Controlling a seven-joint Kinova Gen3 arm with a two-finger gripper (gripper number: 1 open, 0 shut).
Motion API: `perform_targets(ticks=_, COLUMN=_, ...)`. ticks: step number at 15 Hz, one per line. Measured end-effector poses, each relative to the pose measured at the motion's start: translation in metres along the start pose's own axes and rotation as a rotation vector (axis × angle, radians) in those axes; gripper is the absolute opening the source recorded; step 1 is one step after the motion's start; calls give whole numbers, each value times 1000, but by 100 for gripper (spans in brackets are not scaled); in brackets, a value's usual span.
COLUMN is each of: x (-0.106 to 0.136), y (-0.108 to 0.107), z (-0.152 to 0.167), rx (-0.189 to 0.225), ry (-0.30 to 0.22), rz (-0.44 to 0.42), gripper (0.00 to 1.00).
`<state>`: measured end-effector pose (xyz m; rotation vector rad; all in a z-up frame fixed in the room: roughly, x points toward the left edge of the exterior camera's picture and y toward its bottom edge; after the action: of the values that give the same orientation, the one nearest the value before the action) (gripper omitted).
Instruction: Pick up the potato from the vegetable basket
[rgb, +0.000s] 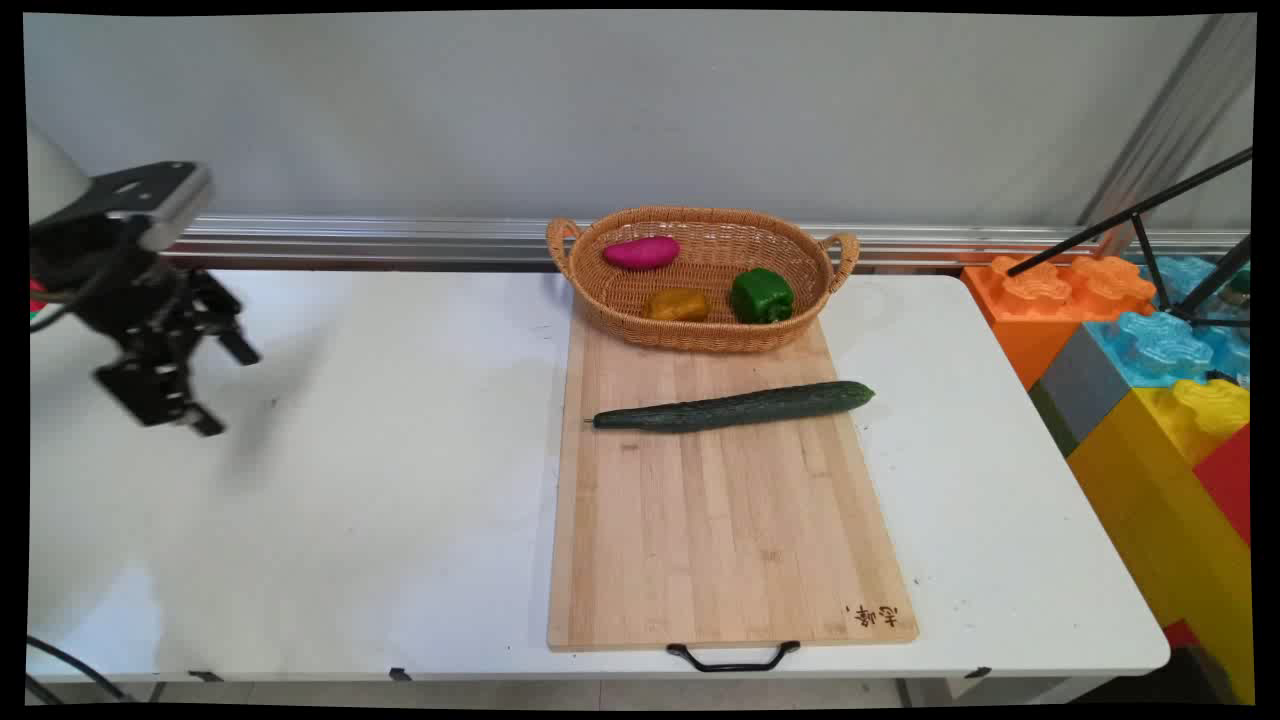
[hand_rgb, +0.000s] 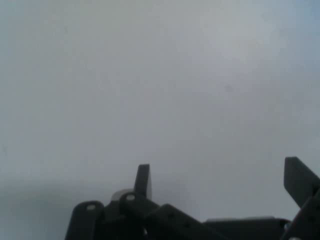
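At the far left of the main view I saw the gripper (rgb: 225, 385) hanging above the bare left part of the white table (rgb: 400, 480), its two fingers spread wide with nothing between them. It was well apart from everything else on the table. The hand view confirmed this: the gripper (hand_rgb: 222, 182) showed one finger at centre and the other at the right edge, a broad gap between them, and beyond them only plain pale surface. That view gave me no object at all, whereas the main view gave me the whole layout.

Right of centre I noted a long wooden cutting board (rgb: 725, 510) lying on the table, running from the near edge toward the wall, with a black handle (rgb: 733, 656) at its near end. A dark green cucumber (rgb: 733, 407) lay across the board's far half, its right end slightly farther than its left. A wicker basket (rgb: 700, 335) sat on the board's far end, holding a magenta sweet potato (rgb: 641, 252) at far left, a yellow-brown vegetable (rgb: 677, 304) near the middle, and a green bell pepper (rgb: 761, 296) to its right. Off the table's right side stood large coloured toy blocks (rgb: 1150, 400).
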<state>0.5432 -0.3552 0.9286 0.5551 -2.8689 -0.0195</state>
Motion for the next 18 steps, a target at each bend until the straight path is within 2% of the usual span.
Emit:
perform_targets(ticks=4, x=30, y=-5, z=15, rx=50, ry=72, rz=-10, gripper=100)
perform_targets(ticks=8, x=88, y=-17, z=28, rx=124, ry=138, rz=-15, gripper=100)
perform_targets(ticks=13, x=180, y=-35, z=34, rx=228, ry=209, rz=11, gripper=100)
perform_targets(ticks=16, x=230, y=-53, z=38, rx=291, ry=243, rz=-6, gripper=100)
perform_targets(ticks=18, x=253, y=-69, z=43, rx=314, ry=256, rz=-38, gripper=100)
